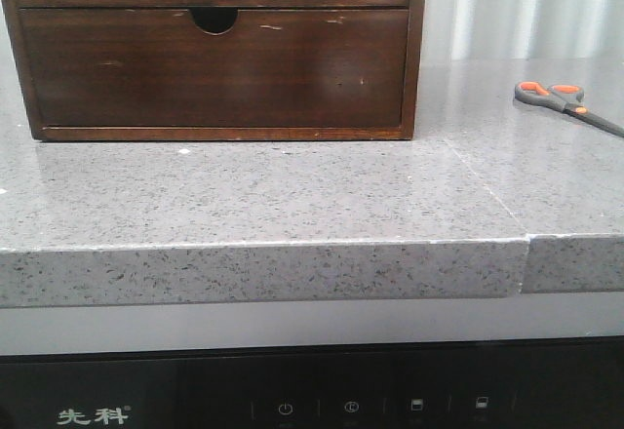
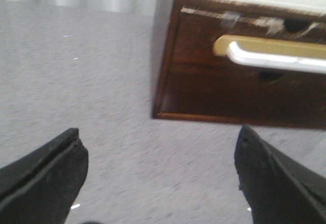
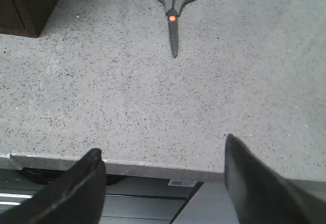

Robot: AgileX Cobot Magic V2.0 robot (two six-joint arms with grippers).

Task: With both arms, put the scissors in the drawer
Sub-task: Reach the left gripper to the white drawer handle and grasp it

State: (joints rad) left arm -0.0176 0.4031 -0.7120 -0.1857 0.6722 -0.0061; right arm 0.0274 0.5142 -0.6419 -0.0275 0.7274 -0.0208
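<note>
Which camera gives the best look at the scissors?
The right wrist view: the whole scissors lie closed on the counter, both loops and blades clear. The front view catches them small at its right edge, the blade tip cut off. The left wrist view does not show them.

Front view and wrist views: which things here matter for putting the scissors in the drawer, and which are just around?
Part of the job:
scissors, lying on the counter
drawer, shut
left gripper, open
right gripper, open

Just around:
cabinet
counter
white handle
</note>
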